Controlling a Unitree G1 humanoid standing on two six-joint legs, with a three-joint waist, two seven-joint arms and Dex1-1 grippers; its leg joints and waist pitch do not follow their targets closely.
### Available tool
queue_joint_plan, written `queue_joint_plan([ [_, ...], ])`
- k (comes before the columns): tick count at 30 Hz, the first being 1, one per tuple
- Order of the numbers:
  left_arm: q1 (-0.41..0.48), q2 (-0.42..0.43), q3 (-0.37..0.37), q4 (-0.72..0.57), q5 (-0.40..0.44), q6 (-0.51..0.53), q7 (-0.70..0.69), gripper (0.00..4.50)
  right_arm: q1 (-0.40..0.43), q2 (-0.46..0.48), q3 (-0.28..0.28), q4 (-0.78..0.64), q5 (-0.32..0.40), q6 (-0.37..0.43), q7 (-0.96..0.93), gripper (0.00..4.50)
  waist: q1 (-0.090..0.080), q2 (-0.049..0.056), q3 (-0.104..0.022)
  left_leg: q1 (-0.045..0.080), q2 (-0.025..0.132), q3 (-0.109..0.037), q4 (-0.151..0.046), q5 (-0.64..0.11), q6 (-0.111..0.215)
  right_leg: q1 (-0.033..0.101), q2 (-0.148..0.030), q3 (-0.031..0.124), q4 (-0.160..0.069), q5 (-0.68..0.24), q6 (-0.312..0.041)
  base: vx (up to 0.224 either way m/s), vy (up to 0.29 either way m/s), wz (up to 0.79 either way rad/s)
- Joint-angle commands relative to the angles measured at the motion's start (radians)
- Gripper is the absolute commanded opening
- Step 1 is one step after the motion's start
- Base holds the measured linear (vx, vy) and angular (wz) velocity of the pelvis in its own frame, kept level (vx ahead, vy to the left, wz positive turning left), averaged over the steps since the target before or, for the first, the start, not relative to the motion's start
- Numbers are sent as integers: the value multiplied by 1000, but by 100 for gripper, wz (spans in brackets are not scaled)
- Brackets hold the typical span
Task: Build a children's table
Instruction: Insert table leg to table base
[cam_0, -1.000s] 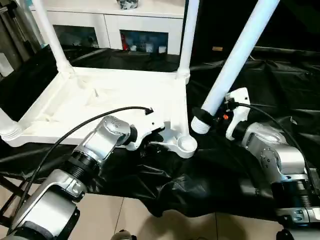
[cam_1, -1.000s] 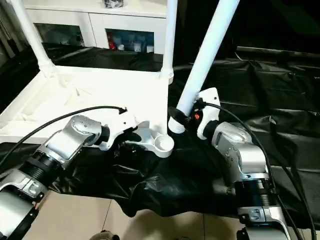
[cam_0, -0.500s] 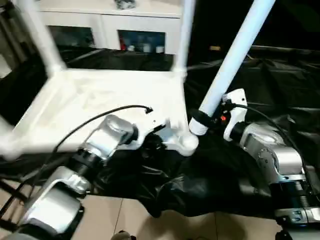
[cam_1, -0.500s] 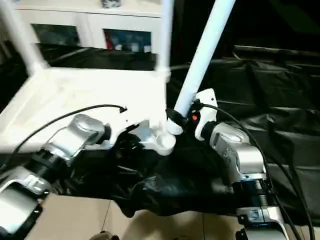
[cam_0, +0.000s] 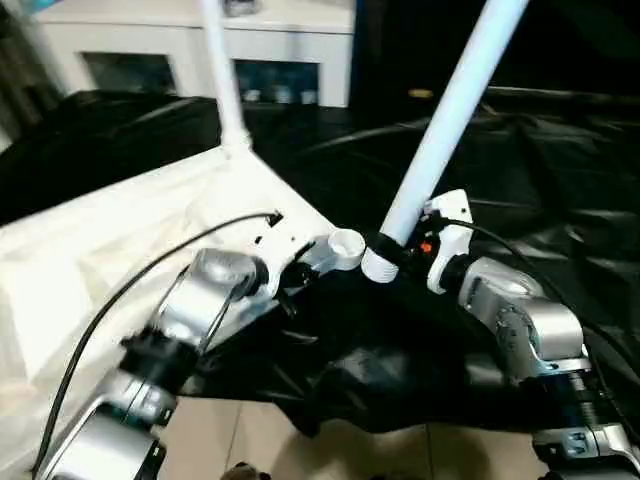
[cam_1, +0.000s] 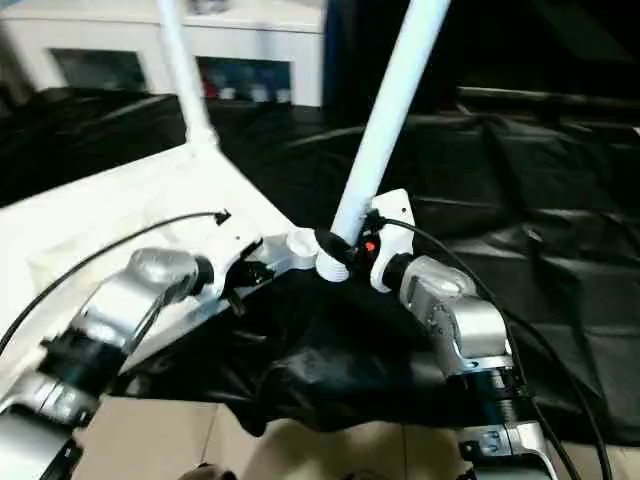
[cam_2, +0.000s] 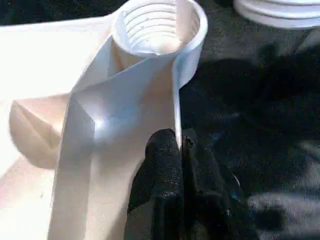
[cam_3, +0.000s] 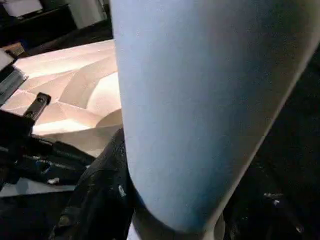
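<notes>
Tabletop (cam_0: 130, 240), white and upside down, lies tilted across a black-draped work table (cam_0: 560, 180), its ribbed underside facing up, filling the head view from nine o'clock toward the centre. One leg (cam_0: 224, 80) stands upright in the far corner at about eleven o'clock. The near corner socket (cam_0: 346, 244) sits close to the centre (its inner thread is plain in the left wrist view) and holds no leg.

Left gripper (cam_2: 181, 150) has its two black fingers pressed together on the thin edge wall of the tabletop just behind that socket.

Right gripper (cam_0: 408, 247) is clamped on a second leg (cam_0: 445, 120), low down near its ribbed end. That leg leans up toward one o'clock, and its ribbed end (cam_0: 378, 264) sits just beside the empty socket, at its three o'clock, not inside it.

A white cabinet (cam_0: 300, 40) with glass doors stands at twelve o'clock behind the work table.
</notes>
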Motion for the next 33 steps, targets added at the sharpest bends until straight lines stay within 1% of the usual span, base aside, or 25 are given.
queue_joint_plan([
  [1,19,9,-20,-40,-14,-34,-56,0,-9,-1,-2,-23,-11,12,-8,190,3,-4,-78,16,12,2,-68,-187,13,58,-51,38,-70,-190,-195,0,0,0],
  [2,26,12,-21,-43,-16,-54,-64,0,-9,-2,-1,-24,-11,13,-7,190,6,-4,-76,19,12,4,-68,-201,8,54,-50,39,-74,-210,-188,0,0,0],
  [3,31,12,-17,-42,-23,-77,-75,0,-9,-2,-1,-25,-11,13,-6,190,9,-2,-77,21,12,3,-68,-207,5,53,-51,39,-74,-219,-185,0,0,0],
  [4,32,12,-16,-41,-24,-81,-77,0,-9,-3,-1,-25,-11,13,-6,190,11,-4,-76,19,11,3,-70,-216,0,54,-51,40,-75,-234,-176,0,0,0],
  [5,37,12,-11,-36,-25,-102,-74,0,-9,-4,-1,-25,-10,13,-6,190,13,-5,-75,20,12,2,-71,-222,-5,53,-51,40,-77,-246,-167,0,0,0],
  [6,40,14,-11,-24,-28,-160,-93,0,-9,-7,-1,-23,-10,10,-5,190,15,-5,-75,18,11,1,-72,-225,-6,54,-52,39,-78,-254,-159,0,0,0],
  [8,43,22,-20,-10,-22,-236,-114,0,-11,-10,-2,-20,-11,7,-4,190,16,-3,-77,18,12,0,-72,-219,-9,54,-52,40,-77,-247,-151,0,0,0],
  [9,45,30,-30,-6,-17,-274,-133,0,-11,-12,-2,-19,-11,5,-3,190,16,-4,-77,18,11,1,-72,-218,-10,54,-52,40,-76,-243,-149,0,0,0],
  [11,46,34,-36,-2,-10,-296,-140,0,-10,-13,-3,-19,-11,5,-2,190,19,-4,-78,18,12,1,-72,-208,-10,53,-52,41,-74,-222,-149,0,0,0],
  [12,45,33,-41,11,-9,-340,-162,0,-5,-16,-4,-26,-9,6,0,190,20,2,-79,18,12,1,-71,-203,-12,53,-52,41,-71,-213,-152,0,0,0],
  [13,45,33,-41,11,-9,-340,-162,0,-5,-16,-4,-26,-9,6,0,190,20,0,-79,18,11,2,-71,-203,-11,53,-52,41,-74,-213,-151,0,0,0],
  [14,45,16,-32,25,-38,-396,-201,0,0,-19,-6,-36,-6,10,1,190,21,1,-80,18,12,2,-71,-201,-14,55,-52,42,-70,-203,-155,0,0,0],
  [15,45,9,-27,31,-49,-416,-214,0,1,-19,-7,-39,-5,11,1,190,21,-1,-78,17,10,2,-71,-201,-11,54,-52,41,-73,-207,-155,0,0,0],
  [16,45,6,-24,33,-54,-426,-221,0,2,-20,-7,-40,-5,11,0,190,23,-1,-79,19,11,3,-70,-202,-12,54,-52,42,-73,-207,-155,0,0,0],
  [18,37,-12,-38,63,-56,-497,-255,0,10,-23,-12,-52,-1,15,-2,190,26,6,-78,21,11,3,-71,-217,-13,51,-53,42,-75,-224,-155,0,0,0],
  [21,30,-18,-52,82,-53,-519,-266,0,15,-26,-15,-60,1,17,-2,190,28,7,-79,21,13,2,-72,-230,-18,52,-54,42,-75,-231,-152,0,0,0],
  [22,19,-20,-64,114,-30,-550,-261,0,20,-28,-16,-67,2,19,-2,190,27,8,-77,19,12,2,-73,-233,-18,53,-52,42,-77,-236,-145,0,0,0],
  [24,15,-23,-66,130,-18,-564,-259,0,25,-30,-17,-74,4,20,-2,190,26,4,-78,17,10,2,-72,-226,-15,56,-54,42,-77,-243,-140,0,0,0],
  [26,11,-26,-60,153,-3,-586,-249,0,31,-30,-18,-81,6,23,-4,190,24,5,-80,15,10,1,-72,-219,-14,57,-56,42,-76,-252,-139,0,0,0],
  [27,10,-25,-59,161,6,-592,-245,0,33,-30,-18,-83,7,23,-5,190,23,3,-80,15,10,2,-71,-215,-11,57,-55,41,-77,-250,-138,0,0,0],
  [28,7,-21,-59,171,27,-607,-220,0,34,-28,-17,-85,7,24,-6,190,22,3,-80,14,9,2,-71,-212,-10,57,-55,41,-76,-252,-137,0,0,0],
  [29,5,-18,-53,184,30,-610,-224,28,37,-25,-15,-88,8,26,-9,190,20,1,-80,14,10,2,-71,-213,-7,57,-54,41,-77,-257,-131,0,0,0],
  [30,5,-17,-52,185,27,-608,-230,45,37,-24,-15,-89,8,27,-9,190,20,2,-81,14,10,1,-71,-209,-7,57,-55,41,-75,-255,-133,0,0,0],
  [32,9,-8,-50,181,21,-594,-245,60,38,-22,-14,-92,8,29,-11,190,20,0,-80,13,11,2,-71,-203,-5,56,-56,40,-75,-255,-137,0,0,0],
  [33,12,-2,-50,174,21,-589,-248,74,38,-21,-14,-92,9,30,-12,190,21,2,-81,15,12,2,-71,-204,-6,54,-56,41,-75,-257,-140,0,0,0],
])
